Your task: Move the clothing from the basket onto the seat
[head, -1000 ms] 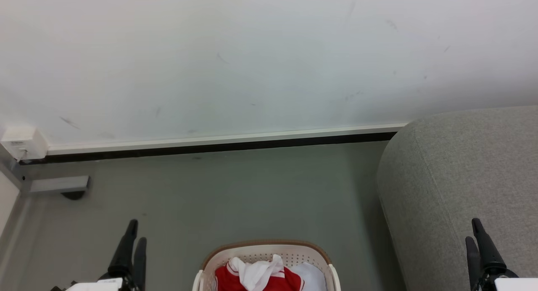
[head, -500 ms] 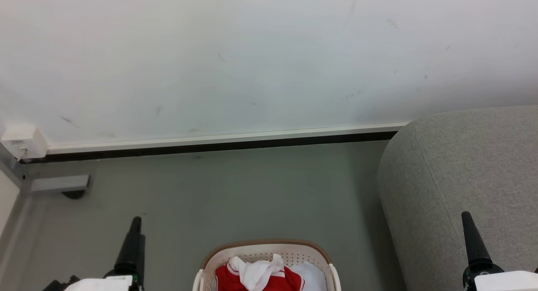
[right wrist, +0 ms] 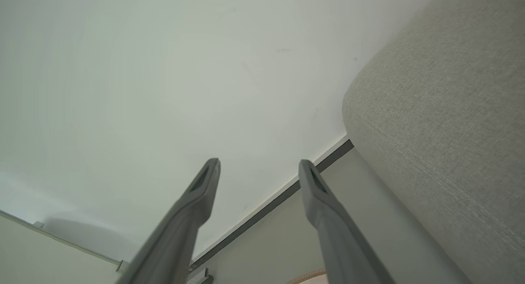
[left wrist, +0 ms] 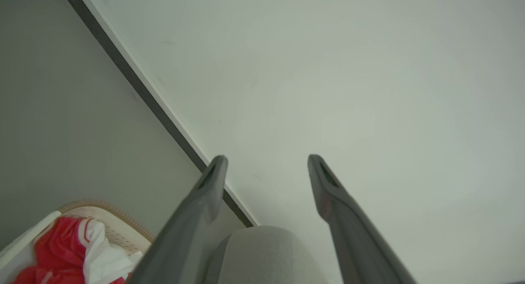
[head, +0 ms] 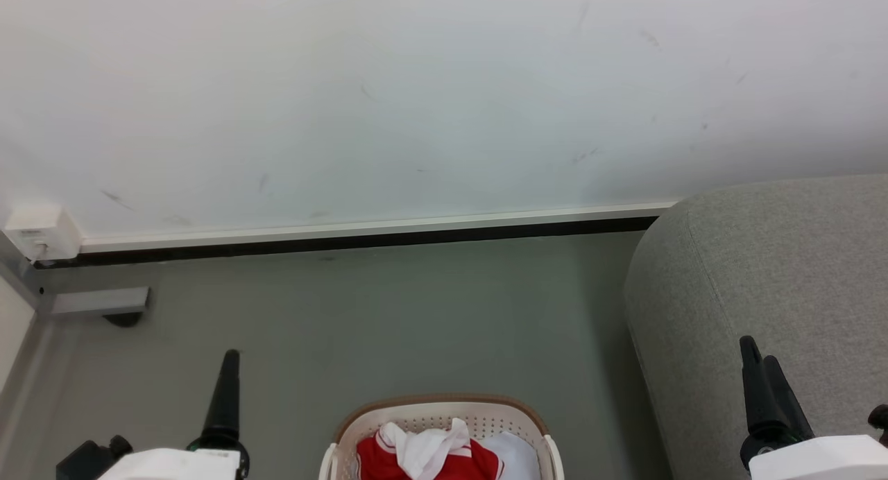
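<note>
An oval cream-white perforated plastic basket with a brown rim [head: 444,401] is sitting on the grey-green floor [head: 416,313] at the bottom middle of the head view, its near part cut off by the frame edge. The bright red fabric clothing with white stripes and a white section [head: 388,460] is lying crumpled inside the basket, towards its left side, with the white part bunched on top. It is heaped so loosely that no long axis or pointing direction can be told. A plain pale bluish-white cloth [head: 517,456] is lying beside it, on the basket's right side.

The large grey upholstered seat with a rounded edge and a seam [head: 763,272] is standing to the right of the basket, with a strip of bare floor between them. A wide stretch of floor is lying open from the basket to the white wall [head: 416,84] and its white-and-black skirting [head: 347,234].

The left gripper [left wrist: 267,158] is hovering over the floor left of the basket, its 2 dark fingers spread wide and holding nothing. The right gripper [right wrist: 259,163] is hovering over the seat's near edge, likewise spread wide and holding nothing.

A small white box [head: 38,234] is sitting at the wall's left end; its print is too small to read
</note>
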{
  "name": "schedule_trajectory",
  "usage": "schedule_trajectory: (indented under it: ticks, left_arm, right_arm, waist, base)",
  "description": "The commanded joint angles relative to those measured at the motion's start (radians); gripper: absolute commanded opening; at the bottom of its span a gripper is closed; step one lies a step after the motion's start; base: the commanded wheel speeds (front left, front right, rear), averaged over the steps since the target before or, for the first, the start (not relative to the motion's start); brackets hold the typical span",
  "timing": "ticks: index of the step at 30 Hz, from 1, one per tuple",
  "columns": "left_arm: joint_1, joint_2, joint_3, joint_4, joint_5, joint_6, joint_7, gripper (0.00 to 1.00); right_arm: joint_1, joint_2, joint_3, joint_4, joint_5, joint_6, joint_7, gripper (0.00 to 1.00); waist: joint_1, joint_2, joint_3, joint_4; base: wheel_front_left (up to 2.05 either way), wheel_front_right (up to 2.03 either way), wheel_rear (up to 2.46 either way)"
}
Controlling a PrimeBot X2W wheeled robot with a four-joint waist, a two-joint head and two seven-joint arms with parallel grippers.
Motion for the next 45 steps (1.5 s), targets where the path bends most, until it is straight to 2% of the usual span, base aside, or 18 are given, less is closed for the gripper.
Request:
schedule_trajectory:
  ticks: [1,11,14,24,37,45]
  left_arm:
    - [-0.009,0.008,0.000,-0.019,0.061,0.004,-0.013,1.00]
    - [0.006,0.009,0.003,-0.023,0.289,0.007,-0.047,1.00]
    - [0.008,0.009,0.004,-0.023,0.320,0.008,-0.053,1.00]
    - [0.023,0.014,0.006,-0.031,0.525,0.006,-0.084,1.00]
    - [0.034,0.040,-0.008,0.001,0.727,0.026,-0.119,1.00]
    - [0.042,0.049,-0.019,0.003,0.811,0.044,-0.139,1.00]
  right_arm:
    - [-0.030,-0.018,0.009,-0.019,-0.063,-0.001,-0.013,1.00]
    - [-0.037,-0.050,0.043,0.002,-0.285,-0.001,-0.048,1.00]
    - [-0.037,-0.057,0.047,0.006,-0.319,-0.001,-0.054,1.00]
    - [-0.038,-0.072,0.058,0.017,-0.461,-0.001,-0.084,1.00]
    - [-0.020,-0.044,0.038,0.052,-0.623,-0.001,-0.120,1.00]
    - [-0.010,-0.023,0.032,0.072,-0.703,-0.001,-0.140,1.00]
  waist:
    - [0.0000,-0.0001,-0.001,0.001]
    - [0.0000,-0.0001,-0.003,0.003]
    - [0.0000,-0.0001,-0.003,0.004]
    - [0.0000,-0.0001,-0.004,0.006]
    - [0.0000,-0.0001,-0.005,0.005]
    - [0.0000,-0.0001,-0.004,0.001]
  base:
    - [0.00,0.00,0.00]
    - [0.00,0.00,0.00]
    - [0.00,0.00,0.00]
    - [0.00,0.00,0.00]
    - [0.00,0.00,0.00]
    - [0.00,0.00,0.00]
